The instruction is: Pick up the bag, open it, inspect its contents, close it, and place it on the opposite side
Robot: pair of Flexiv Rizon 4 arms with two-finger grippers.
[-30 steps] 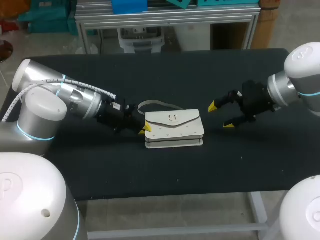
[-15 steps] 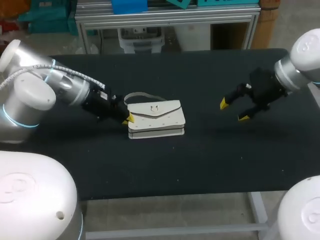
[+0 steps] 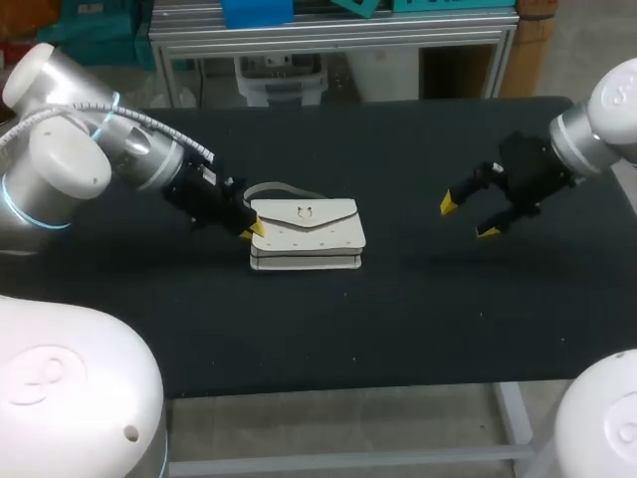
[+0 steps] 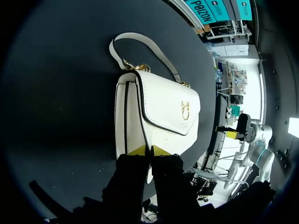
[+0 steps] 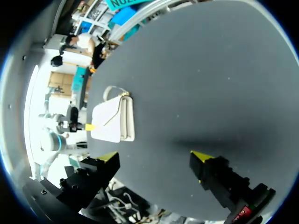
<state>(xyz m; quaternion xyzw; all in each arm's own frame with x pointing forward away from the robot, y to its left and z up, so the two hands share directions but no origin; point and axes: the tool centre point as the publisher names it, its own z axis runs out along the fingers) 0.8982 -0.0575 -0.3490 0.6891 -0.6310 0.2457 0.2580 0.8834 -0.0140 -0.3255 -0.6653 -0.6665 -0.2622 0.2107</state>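
While bag (image 3: 307, 234) lay flat on tabletop (image 3: 398, 319), flap shut, left claw (image 3: 251, 229) pinched narrow on bag's left end; right claw (image 3: 466, 217) gaped wide, well right of bag. Judgement: bag grasped only; opening, inspection, closing, placing unproven, maybe pending.

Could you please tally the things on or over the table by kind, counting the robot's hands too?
white bag: 1
robot hands: 2 (left hand shut on the bag's end, right hand open and apart from it)
Total: 3
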